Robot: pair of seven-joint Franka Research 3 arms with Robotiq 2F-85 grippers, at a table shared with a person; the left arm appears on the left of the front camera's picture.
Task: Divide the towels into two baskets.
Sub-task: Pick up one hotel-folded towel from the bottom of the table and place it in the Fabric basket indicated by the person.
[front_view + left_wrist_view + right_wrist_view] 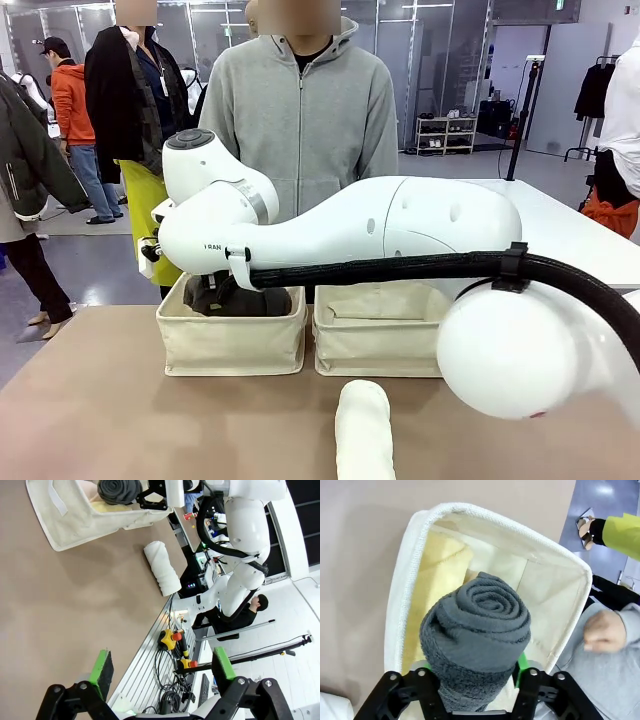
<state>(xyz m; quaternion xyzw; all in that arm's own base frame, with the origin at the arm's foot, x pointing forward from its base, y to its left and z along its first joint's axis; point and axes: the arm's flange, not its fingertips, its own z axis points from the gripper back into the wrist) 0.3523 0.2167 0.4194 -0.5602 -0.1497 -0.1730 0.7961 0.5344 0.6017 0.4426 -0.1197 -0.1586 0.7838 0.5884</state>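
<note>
Left basket (230, 345) and right basket (375, 350) side by side on the brown table (100, 400), touching or nearly so, just in front of a person in a grey hoodie (300, 110). Right basket's opening hidden behind the right arm, contents impossible to tell. White towel (363, 430) lying flat on the table on the robot's side of the baskets, near the right basket, apart from both grippers. Dark grey towel (480, 620) held end-on at the mouth of the left basket, spiral end towards the wrist camera, above a pale yellow towel (437, 575) lying along one inner wall. Right gripper (472, 680) reaching across to the left basket, green pads (520, 667) pinching the dark grey towel from both sides. Left gripper (162, 670) well apart from the baskets, fingers spread wide and empty
</note>
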